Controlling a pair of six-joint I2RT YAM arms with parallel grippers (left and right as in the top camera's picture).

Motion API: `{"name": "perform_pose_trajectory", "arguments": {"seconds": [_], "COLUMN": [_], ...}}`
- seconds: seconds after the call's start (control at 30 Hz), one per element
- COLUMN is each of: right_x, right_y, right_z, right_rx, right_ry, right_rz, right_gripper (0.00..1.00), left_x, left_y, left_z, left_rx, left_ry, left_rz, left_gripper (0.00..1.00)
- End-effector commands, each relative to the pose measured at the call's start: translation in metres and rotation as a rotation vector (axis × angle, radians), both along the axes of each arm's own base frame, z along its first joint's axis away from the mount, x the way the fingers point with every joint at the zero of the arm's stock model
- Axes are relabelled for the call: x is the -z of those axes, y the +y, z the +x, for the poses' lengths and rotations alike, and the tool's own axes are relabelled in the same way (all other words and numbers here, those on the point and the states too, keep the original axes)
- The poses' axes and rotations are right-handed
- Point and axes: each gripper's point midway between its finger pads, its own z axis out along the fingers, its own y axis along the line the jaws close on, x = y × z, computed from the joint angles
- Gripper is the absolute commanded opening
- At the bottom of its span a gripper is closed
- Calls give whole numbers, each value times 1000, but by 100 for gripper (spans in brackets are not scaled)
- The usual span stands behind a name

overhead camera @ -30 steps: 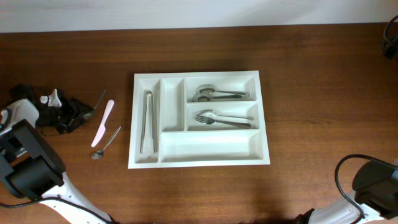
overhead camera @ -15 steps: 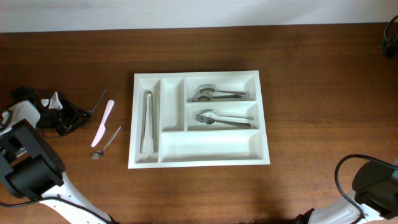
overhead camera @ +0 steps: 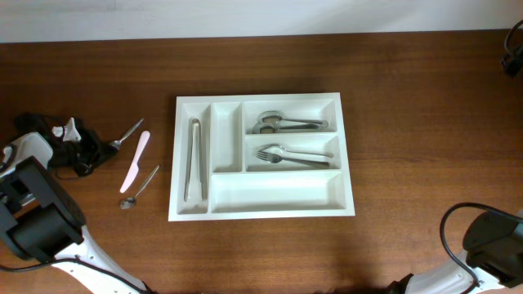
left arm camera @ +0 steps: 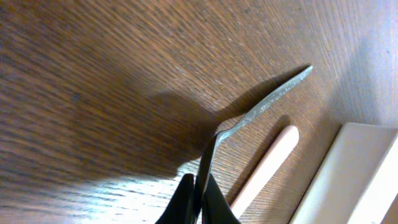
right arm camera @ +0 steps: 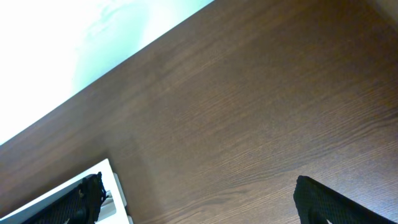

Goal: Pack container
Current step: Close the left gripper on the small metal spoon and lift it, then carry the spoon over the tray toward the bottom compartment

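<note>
The white compartment tray [overhead camera: 261, 209] lies mid-table, holding tongs [overhead camera: 194, 159], spoons [overhead camera: 282, 124] and forks [overhead camera: 291, 153]. Left of it lie a pink utensil [overhead camera: 136, 161] and a small spoon [overhead camera: 141, 185]. My left gripper [overhead camera: 103, 148] is shut on one end of a thin silver utensil [overhead camera: 128, 134]. In the left wrist view the jaws [left arm camera: 200, 185] pinch that silver utensil [left arm camera: 264, 107], whose free end points up and right above the wood, beside the pink utensil [left arm camera: 264, 169] and the tray's corner [left arm camera: 357, 180]. My right gripper [right arm camera: 205, 200] is open over bare wood, holding nothing.
A black object [overhead camera: 513, 51] sits at the table's far right edge. The right arm's base [overhead camera: 490, 245] is at the bottom right corner. The tray's long front compartment [overhead camera: 278, 190] holds nothing. In the right wrist view a tray corner [right arm camera: 115, 183] shows by the left finger.
My left gripper has shut on the silver utensil, which has swung a little and shifted right. The right arm has not moved.
</note>
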Motion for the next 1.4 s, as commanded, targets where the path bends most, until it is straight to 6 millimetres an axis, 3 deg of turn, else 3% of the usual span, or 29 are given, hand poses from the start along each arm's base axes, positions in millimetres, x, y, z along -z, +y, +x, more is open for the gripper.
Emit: {"name": "perform_pose_trajectory", "arguments": {"seconds": [0.0,0.17,0.47,0.63,0.73,0.9,1.07,1.17,1.37], "right_x": [2,2,2,2,2,2,2,2,2], "right_y": [1,1,1,1,1,1,1,1,1], "right_z": [1,1,1,1,1,1,1,1,1], "right_rx": [0,0,0,0,0,0,0,0,0], "right_ry": [-2,-1,-2,-1,-1,-1,-1,-2,-1], "right_rz": [17,17,16,17,17,17,17,16,17], "right_gripper": [99,99,99,99,99,99,99,99,99], "left_x": [0,-28,-98,-152,-171,-176,-157,-146,-144], "left_y": [-7,-9,-8,-33,-55,-116,-185,-205,-250], "left_z": [-4,2,6,10,3,-8,-14,-14,-23], "left_rx": [30,92,131,172,215,393,593,618,751], "left_ry": [-16,-108,-257,-418,-440,-418,-323,-257,-264], "left_rz": [-32,2,102,11,-16,-46,16,81,93], "left_gripper": [2,2,2,2,2,2,2,2,2]}}
